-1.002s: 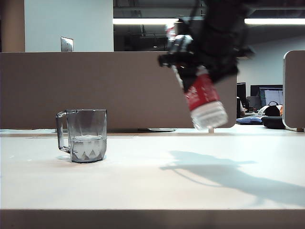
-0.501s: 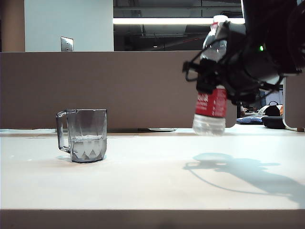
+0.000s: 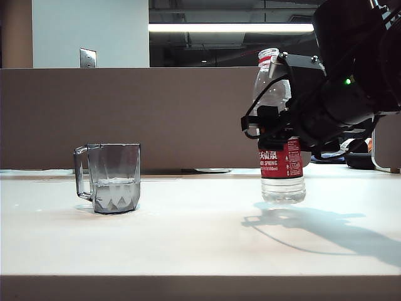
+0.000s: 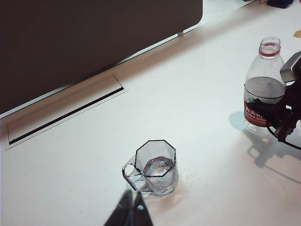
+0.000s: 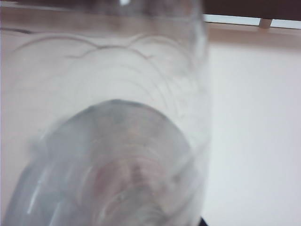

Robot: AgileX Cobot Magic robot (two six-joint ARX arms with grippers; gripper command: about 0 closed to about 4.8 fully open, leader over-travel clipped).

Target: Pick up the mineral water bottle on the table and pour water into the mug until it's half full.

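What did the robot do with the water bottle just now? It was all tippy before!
The right gripper swung the mineral water bottle from tilted to upright and lowered it toward the table, right of the mug. It still grips the bottle. The mug and the water in it have not moved. The left gripper hangs off to the side of the mug.

- Right arm (image 3: 351, 56): bulky, glossy black housing, small green light near the wrist.
- Right gripper (image 3: 270, 122): black, looped with thin black cables.
- Left gripper (image 4: 131, 212): dark, tapered fingertips.
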